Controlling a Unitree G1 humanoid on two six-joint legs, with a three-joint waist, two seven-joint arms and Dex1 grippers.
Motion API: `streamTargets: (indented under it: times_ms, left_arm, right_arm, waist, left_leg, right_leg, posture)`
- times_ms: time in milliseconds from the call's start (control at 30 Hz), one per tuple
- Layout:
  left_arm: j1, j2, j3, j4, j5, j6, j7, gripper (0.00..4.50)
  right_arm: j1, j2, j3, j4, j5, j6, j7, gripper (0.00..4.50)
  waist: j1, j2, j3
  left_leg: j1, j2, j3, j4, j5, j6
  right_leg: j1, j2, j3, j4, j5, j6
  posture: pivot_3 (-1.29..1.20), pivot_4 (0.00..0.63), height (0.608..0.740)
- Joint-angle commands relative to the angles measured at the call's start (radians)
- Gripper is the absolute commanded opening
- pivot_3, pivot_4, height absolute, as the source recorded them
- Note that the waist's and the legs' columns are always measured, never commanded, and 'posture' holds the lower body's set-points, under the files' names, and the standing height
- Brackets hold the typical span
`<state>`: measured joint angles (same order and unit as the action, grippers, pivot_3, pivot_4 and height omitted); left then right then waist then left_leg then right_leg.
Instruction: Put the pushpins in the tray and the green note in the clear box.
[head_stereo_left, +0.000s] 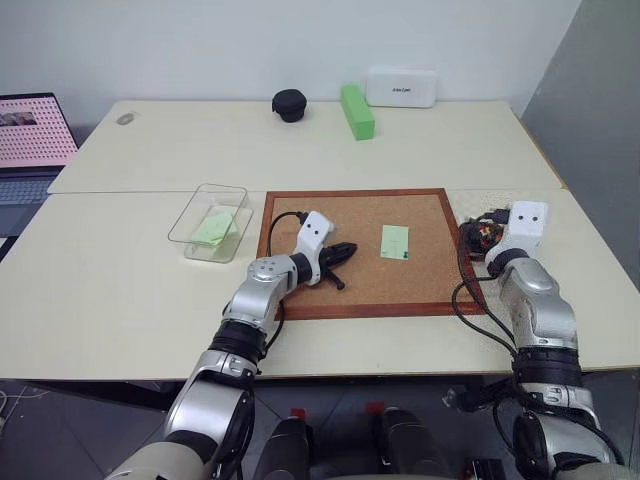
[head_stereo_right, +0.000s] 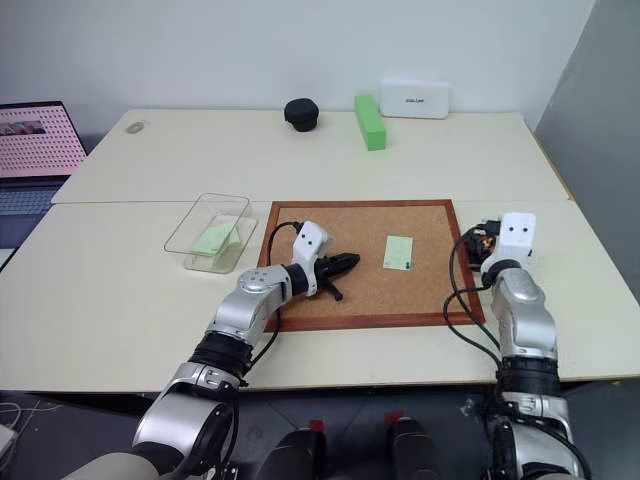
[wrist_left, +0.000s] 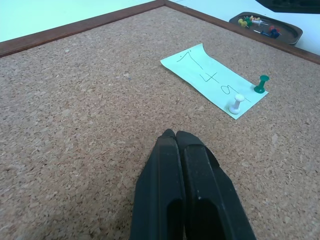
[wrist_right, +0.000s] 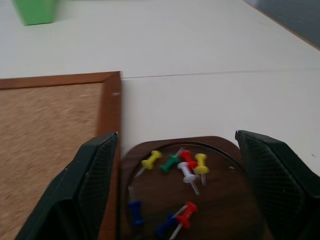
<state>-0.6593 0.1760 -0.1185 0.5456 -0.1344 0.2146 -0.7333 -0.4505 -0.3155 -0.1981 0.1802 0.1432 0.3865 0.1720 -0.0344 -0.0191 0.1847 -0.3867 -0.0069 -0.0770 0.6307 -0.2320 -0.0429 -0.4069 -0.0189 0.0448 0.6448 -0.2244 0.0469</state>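
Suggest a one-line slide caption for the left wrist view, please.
Shut left gripper over the corkboard, facing a green note pinned by two pushpins.

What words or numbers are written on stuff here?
"7 + 8": handwritten on the green note pinned to the corkboard.
White box at the back of the table: a small dark label, too small to read.
Laptop screen: pink pattern, nothing readable.

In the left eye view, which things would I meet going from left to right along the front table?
clear box → left gripper → green note → tray
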Motion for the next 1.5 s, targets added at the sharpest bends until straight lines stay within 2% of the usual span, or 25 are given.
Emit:
streamTargets:
  times_ms: [33,100,233,400,700,800,967,1367,1500]
  left_arm:
    - [-0.003,-0.008,-0.006,-0.010,0.002,0.004,-0.006,0.00]
    - [-0.004,-0.008,-0.007,-0.009,0.003,0.002,-0.007,0.00]
    - [-0.005,-0.006,-0.004,-0.009,0.003,0.003,-0.006,0.00]
    - [0.007,-0.004,-0.007,-0.018,0.002,0.009,-0.009,0.00]
    - [0.000,-0.003,-0.010,-0.019,0.003,0.015,-0.014,0.00]
    - [-0.006,-0.003,-0.009,-0.015,0.003,0.014,-0.016,0.00]
    - [-0.006,-0.003,-0.011,-0.018,0.003,0.015,-0.017,0.00]
    - [-0.001,-0.008,-0.011,-0.026,0.004,0.016,-0.012,0.00]
    - [0.000,-0.009,-0.011,-0.026,0.003,0.017,-0.011,0.00]
  right_arm:
    - [0.025,-0.052,0.089,-0.102,0.038,-0.051,0.207,3.90]
    - [0.048,-0.079,0.143,-0.136,0.043,-0.082,0.310,3.90]
    - [0.093,-0.087,0.207,-0.162,0.038,-0.133,0.396,3.90]
    - [0.121,-0.069,0.258,-0.172,0.019,-0.167,0.417,3.90]
    - [0.101,-0.052,0.256,-0.097,0.009,-0.178,0.416,3.90]
    - [0.086,-0.033,0.246,-0.073,0.024,-0.169,0.414,3.48]
    - [0.068,-0.018,0.246,-0.037,0.015,-0.181,0.418,2.28]
    - [0.041,-0.005,0.238,0.005,0.013,-0.179,0.421,0.05]
    - [0.038,-0.003,0.234,0.005,0.013,-0.181,0.418,0.02]
  waist:
    - [0.000,0.000,0.000]
    - [0.000,0.000,0.000]
    - [0.000,0.000,0.000]
    - [0.001,0.000,0.000]
    - [0.002,0.000,0.000]
    - [0.002,0.000,0.000]
    - [0.002,0.000,0.000]
    - [0.002,0.000,0.000]
    - [0.002,0.000,0.000]
  left_leg:
    - [0.000,0.000,0.000,0.000,0.000,0.000]
    - [0.000,0.000,0.000,0.000,0.000,0.000]
    - [0.000,0.000,0.000,0.000,0.000,0.000]
    - [-0.001,0.000,0.000,0.000,0.000,0.000]
    - [0.000,0.000,0.000,0.000,0.000,0.000]
    - [0.000,0.000,0.000,0.000,0.000,0.000]
    - [0.000,0.000,0.000,0.000,0.000,0.000]
    - [0.000,0.000,-0.001,0.000,0.000,0.000]
    - [0.000,0.000,0.000,0.000,0.000,0.000]
  right_leg:
    - [0.000,0.000,0.000,0.000,0.000,0.000]
    - [0.000,0.000,0.000,0.000,0.000,0.000]
    - [0.000,0.000,0.000,-0.001,0.000,0.001]
    - [0.000,0.000,-0.001,-0.001,0.000,0.001]
    - [0.000,0.000,-0.001,-0.001,0.000,0.000]
    - [0.000,0.000,-0.001,-0.001,0.000,0.001]
    - [0.000,0.000,-0.001,-0.001,0.000,0.000]
    - [0.000,0.000,-0.001,-0.001,0.000,0.000]
    - [0.000,0.000,-0.001,-0.001,0.000,0.000]
  posture:
    - [0.00,0.150,0.740]
    - [0.00,0.150,0.740]
    - [0.00,0.150,0.740]
    - [0.00,0.150,0.740]
    - [0.00,0.150,0.740]
    - [0.00,0.150,0.740]
    - [0.00,0.150,0.740]
    - [0.00,0.150,0.740]
    - [0.00,0.150,0.740]
